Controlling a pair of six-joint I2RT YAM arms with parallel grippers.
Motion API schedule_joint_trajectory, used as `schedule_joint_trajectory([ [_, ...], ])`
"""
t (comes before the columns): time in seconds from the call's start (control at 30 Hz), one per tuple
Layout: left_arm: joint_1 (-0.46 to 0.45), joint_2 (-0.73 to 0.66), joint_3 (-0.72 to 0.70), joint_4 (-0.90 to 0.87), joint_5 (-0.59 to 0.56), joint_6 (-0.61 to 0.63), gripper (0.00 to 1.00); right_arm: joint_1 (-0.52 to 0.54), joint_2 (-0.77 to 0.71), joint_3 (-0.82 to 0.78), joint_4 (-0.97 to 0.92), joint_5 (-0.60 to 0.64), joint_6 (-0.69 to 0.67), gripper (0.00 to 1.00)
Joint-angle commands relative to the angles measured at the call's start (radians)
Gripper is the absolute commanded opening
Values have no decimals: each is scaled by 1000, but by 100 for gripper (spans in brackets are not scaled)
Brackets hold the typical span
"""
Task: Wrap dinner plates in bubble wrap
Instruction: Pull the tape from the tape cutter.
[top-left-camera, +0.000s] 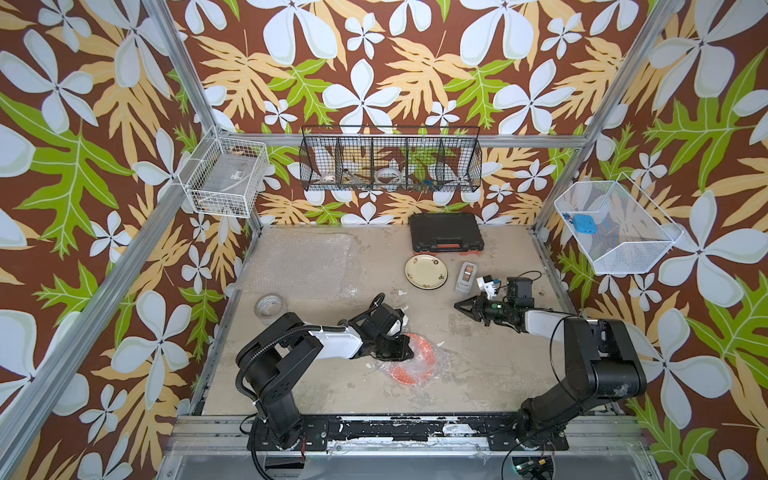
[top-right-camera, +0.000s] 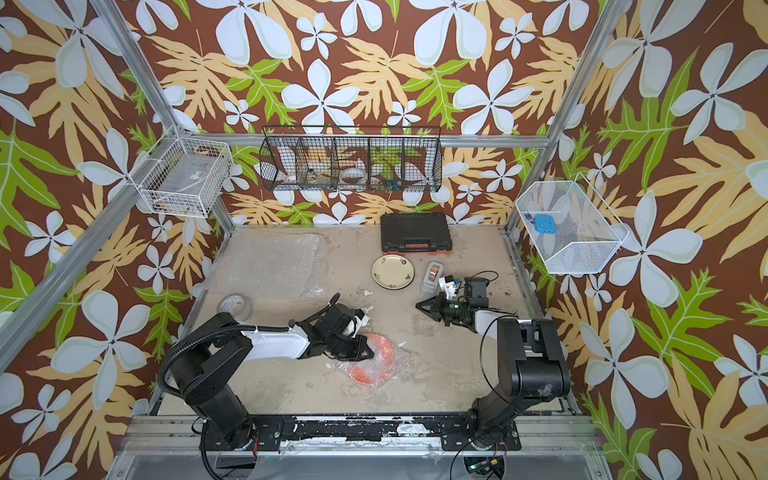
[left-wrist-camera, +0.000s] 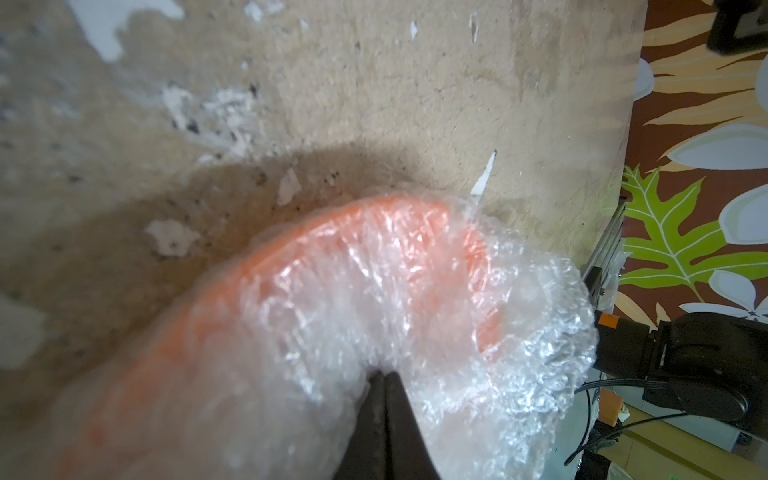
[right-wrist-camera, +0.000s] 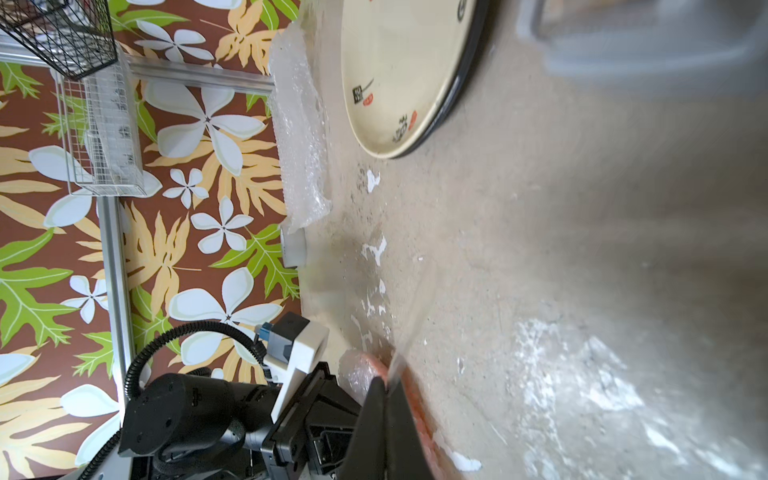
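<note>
Bubble wrap (left-wrist-camera: 519, 353) covers the orange plate (top-left-camera: 428, 359), which lies on the table (top-left-camera: 478, 374) at 6 o'clock from its middle. The left gripper (top-left-camera: 411, 353) reaches in from 9 o'clock, jaws pressed together, tips sunk in the wrap over the plate's middle; a nipped fold cannot be made out. The right gripper (top-left-camera: 458, 306), jaws together too, hangs apart at 1 o'clock from that plate, the cream plate (top-left-camera: 427, 272) at 12

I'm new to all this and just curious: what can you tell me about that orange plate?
The orange plate is round and bright, lying on the table near its front middle. Crinkled clear bubble wrap covers most of it, with orange showing through. The left hand, closed, presses its tip into the wrap over the plate.
</note>
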Motion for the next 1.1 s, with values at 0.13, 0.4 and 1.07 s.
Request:
schedule_joint_trajectory([
  [0.13, -2, 20, -24, -255, -67, 7, 7, 17, -6, -116, 74, -14, 21, 0],
  [0.4, -1, 28, -27, -246, -68, 4, 7, 22, 109, -164, 125, 7, 12, 4],
  [1.07, -1, 28, -27, -246, -66, 7, 7, -58, -159, -122, -15, 133, -53, 35],
])
